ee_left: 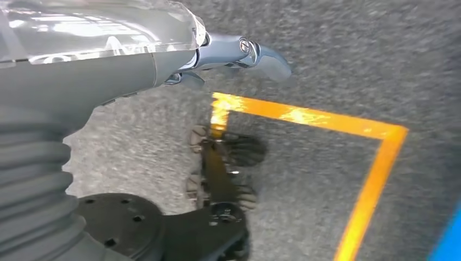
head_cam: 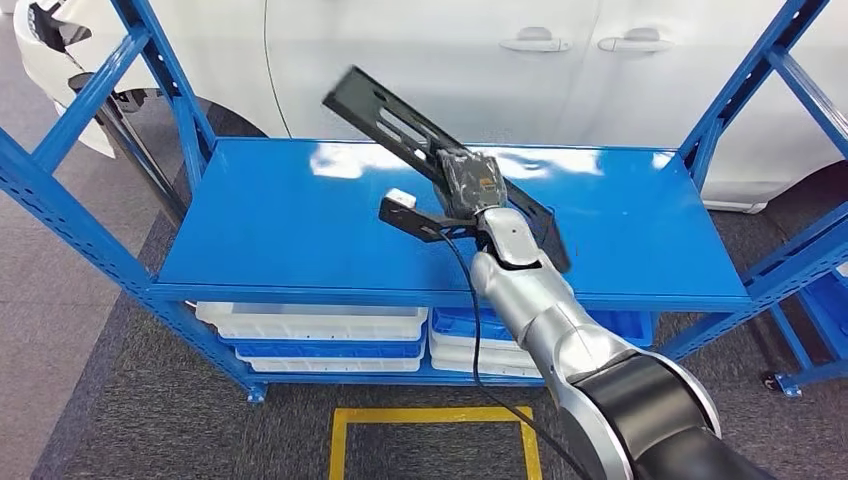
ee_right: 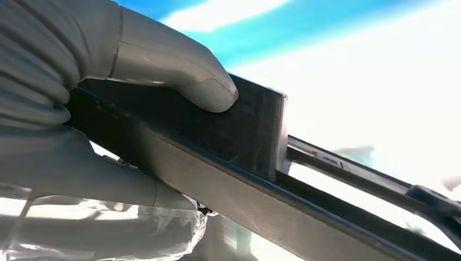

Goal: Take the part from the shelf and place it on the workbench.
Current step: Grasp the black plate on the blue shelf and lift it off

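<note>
Right hand (head_cam: 470, 185) gripping long black part (head_cam: 400, 125) near its middle, part tilted, lifted above blue shelf (head_cam: 280, 230), white car (head_cam: 450, 60) behind, left hand (ee_left: 239, 54) hanging over grey carpet (ee_left: 337, 60), holding nothing, fingers loosely extended

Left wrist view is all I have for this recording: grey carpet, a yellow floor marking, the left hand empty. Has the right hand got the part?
Observer: Yes. In the head view the right hand grips a long black part, tilted, over the blue shelf.
Operator: Is the grip firm or just a touch?
Observer: The right wrist view shows the thumb pressed on one face of the part, with the rest of the hand on the opposite side.
Operator: Anything else on that shelf?
Observer: White and blue trays are stacked on its lower level. A white car stands behind the shelf.
</note>
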{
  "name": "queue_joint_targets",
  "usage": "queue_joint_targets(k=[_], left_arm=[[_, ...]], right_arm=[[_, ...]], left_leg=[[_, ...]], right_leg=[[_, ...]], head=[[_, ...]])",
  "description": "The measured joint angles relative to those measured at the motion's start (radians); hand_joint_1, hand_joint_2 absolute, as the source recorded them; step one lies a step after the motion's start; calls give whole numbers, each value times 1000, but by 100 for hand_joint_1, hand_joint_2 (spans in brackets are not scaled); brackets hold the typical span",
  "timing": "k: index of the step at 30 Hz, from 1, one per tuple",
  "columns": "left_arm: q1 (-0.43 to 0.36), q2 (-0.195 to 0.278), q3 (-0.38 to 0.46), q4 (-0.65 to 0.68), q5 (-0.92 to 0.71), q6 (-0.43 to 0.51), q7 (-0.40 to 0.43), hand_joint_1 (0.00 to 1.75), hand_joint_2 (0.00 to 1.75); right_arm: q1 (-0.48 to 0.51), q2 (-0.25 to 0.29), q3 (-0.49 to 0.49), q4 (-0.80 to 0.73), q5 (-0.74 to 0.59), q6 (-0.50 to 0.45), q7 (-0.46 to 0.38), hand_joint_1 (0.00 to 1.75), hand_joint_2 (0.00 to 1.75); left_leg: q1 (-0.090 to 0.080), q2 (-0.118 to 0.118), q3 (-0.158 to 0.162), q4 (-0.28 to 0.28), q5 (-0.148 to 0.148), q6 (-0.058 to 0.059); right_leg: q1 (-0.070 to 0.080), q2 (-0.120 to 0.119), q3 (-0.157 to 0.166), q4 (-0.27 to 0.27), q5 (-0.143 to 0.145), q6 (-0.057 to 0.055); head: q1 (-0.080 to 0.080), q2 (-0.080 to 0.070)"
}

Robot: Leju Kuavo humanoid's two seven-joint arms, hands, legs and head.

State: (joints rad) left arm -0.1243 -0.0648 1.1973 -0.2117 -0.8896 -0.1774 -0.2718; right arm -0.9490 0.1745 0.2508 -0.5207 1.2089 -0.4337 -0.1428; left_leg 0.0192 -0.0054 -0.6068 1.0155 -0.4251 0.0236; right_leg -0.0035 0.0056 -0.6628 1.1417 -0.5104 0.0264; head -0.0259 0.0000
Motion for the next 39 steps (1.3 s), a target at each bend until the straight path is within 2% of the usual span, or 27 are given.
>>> queue_joint_targets(k=[2,3,4,5,6,8,10,13,15,17,18,19,20,22,23,24,27,28,29,30,32,33,34,35,36,38,39], left_arm=[[-3,0,4,0,26,-23,-28,0,175],[-3,0,6,0,38,-33,-37,0,175],[-3,1,11,0,50,-44,-44,0,175],[-2,1,16,0,61,-52,-50,0,175],[0,1,22,0,70,-59,-55,0,175],[6,1,33,0,84,-72,-65,0,175],[16,3,43,0,94,-78,-72,0,175],[22,6,56,0,102,-65,-69,0,175],[23,8,61,0,101,-50,-54,0,175],[24,9,66,0,98,-38,-42,0,175],[25,9,68,0,98,-33,-40,0,175],[26,9,71,0,97,-28,-38,0,175],[26,9,73,0,96,-23,-34,0,175],[25,12,76,0,95,-14,-26,0,175],[23,13,76,0,94,-10,-23,0,175],[22,14,76,0,92,-8,-21,0,175],[22,14,76,0,82,-3,-15,0,175],[21,14,76,0,78,-2,-13,0,175],[21,14,76,0,73,-1,-10,0,175],[20,14,76,0,69,-1,-8,0,175],[21,15,75,0,64,0,-6,0,175],[21,15,75,0,63,1,-4,0,175],[21,15,75,0,62,2,-2,0,175],[21,15,75,0,62,2,-1,0,175],[21,16,75,0,62,3,1,0,175],[21,15,75,0,60,3,5,0,175],[22,15,74,0,58,2,7,0,175]], right_arm=[[78,-13,-25,-179,-282,9,-248,175,175],[123,-19,-33,-280,-426,38,-335,175,175],[166,-26,-40,-390,-570,77,-399,175,175],[206,-33,-46,-504,-704,125,-439,175,175],[243,-42,-51,-626,-840,189,-474,175,175],[311,-59,-57,-843,-1101,360,-520,175,175],[389,-69,-59,-1014,-1312,549,-541,175,175],[495,-72,-56,-1207,-1479,796,-542,175,175],[554,-71,-47,-1284,-1497,902,-542,175,175],[608,-69,-36,-1330,-1486,972,-542,175,175],[633,-67,-32,-1343,-1476,996,-542,175,175],[654,-66,-28,-1355,-1463,1016,-542,175,175],[672,-65,-24,-1364,-1451,1032,-542,175,175],[696,-64,-13,-1378,-1429,1048,-542,175,175],[703,-64,-8,-1383,-1422,1049,-542,175,175],[708,-64,-1,-1386,-1416,1047,-542,175,175],[720,-67,19,-1396,-1387,1025,-542,175,175],[725,-69,25,-1402,-1373,1016,-542,175,175],[728,-73,29,-1408,-1360,1007,-542,175,175],[733,-76,33,-1414,-1352,1002,-542,175,175],[746,-83,37,-1426,-1341,998,-542,175,175],[754,-85,38,-1431,-1335,996,-542,175,175],[761,-88,39,-1436,-1329,994,-542,175,175],[766,-90,40,-1441,-1323,993,-542,175,175],[770,-91,40,-1447,-1319,993,-542,175,175],[775,-93,41,-1464,-1311,992,-542,175,175],[778,-93,41,-1473,-1306,991,-542,175,175]], left_leg=[[0,-2,1,0,-2,3],[0,-5,2,1,-3,4],[0,-8,4,1,-5,3],[0,-12,7,2,-7,2],[0,-15,9,2,-10,0],[-2,-18,13,2,-15,-8],[-1,-17,15,-1,-19,-18],[-2,-12,20,6,-35,-34],[-2,-6,-9,86,-88,-39],[-2,-3,-66,220,-157,-44],[-2,-3,-86,266,-175,-45],[-2,-3,-87,276,-172,-45],[-2,-3,-67,244,-151,-44],[-3,-3,11,104,-92,-37],[-4,-3,43,44,-71,-32],[-6,-3,61,8,-59,-28],[-8,-3,59,-5,-43,-13],[-7,-1,55,-8,-35,-6],[-5,1,49,-11,-26,0],[-3,3,41,-13,-17,5],[-4,5,20,-12,-2,9],[-4,5,9,-11,5,8],[-4,6,-2,-9,12,7],[-4,6,-13,-7,19,5],[-4,6,-24,-4,25,3],[-4,6,-43,1,39,-5],[-4,6,-47,1,47,-11]], right_leg=[[-4,0,-61,128,-51,6],[-6,0,-77,159,-54,8],[-7,0,-75,150,-37,8],[-8,0,-53,99,-3,5],[-7,-1,-20,25,36,0],[0,-4,36,-97,81,-12],[8,-3,49,-129,82,-21],[1,-1,60,-143,85,-34],[-3,-5,71,-152,87,-43],[0,-7,71,-151,87,-48],[1,-7,69,-148,88,-49],[3,-6,67,-146,88,-49],[3,-6,66,-144,88,-49],[6,-4,63,-137,88,-47],[8,-3,61,-134,88,-44],[9,-3,59,-131,90,-40],[8,-1,53,-129,97,-21],[7,-1,47,-122,87,-15],[5,0,36,-99,62,-9],[2,-1,19,-56,22,-4],[-3,-1,-22,71,-66,4],[-5,-1,-33,123,-92,7],[-7,-1,-31,149,-101,10],[-9,-1,-13,142,-92,11],[-10,-2,28,92,-68,10],[-9,-3,129,-54,-32,5],[-6,-3,165,-111,-20,0]], head=[[0,0],[0,0],[0,0],[0,0],[0,0],[0,0],[0,0],[0,0],[0,0],[0,0],[0,0],[0,0],[0,0],[0,0],[0,0],[0,0],[0,0],[0,0],[0,0],[0,0],[0,0],[0,0],[0,0],[0,0],[0,0],[0,0],[0,0]])
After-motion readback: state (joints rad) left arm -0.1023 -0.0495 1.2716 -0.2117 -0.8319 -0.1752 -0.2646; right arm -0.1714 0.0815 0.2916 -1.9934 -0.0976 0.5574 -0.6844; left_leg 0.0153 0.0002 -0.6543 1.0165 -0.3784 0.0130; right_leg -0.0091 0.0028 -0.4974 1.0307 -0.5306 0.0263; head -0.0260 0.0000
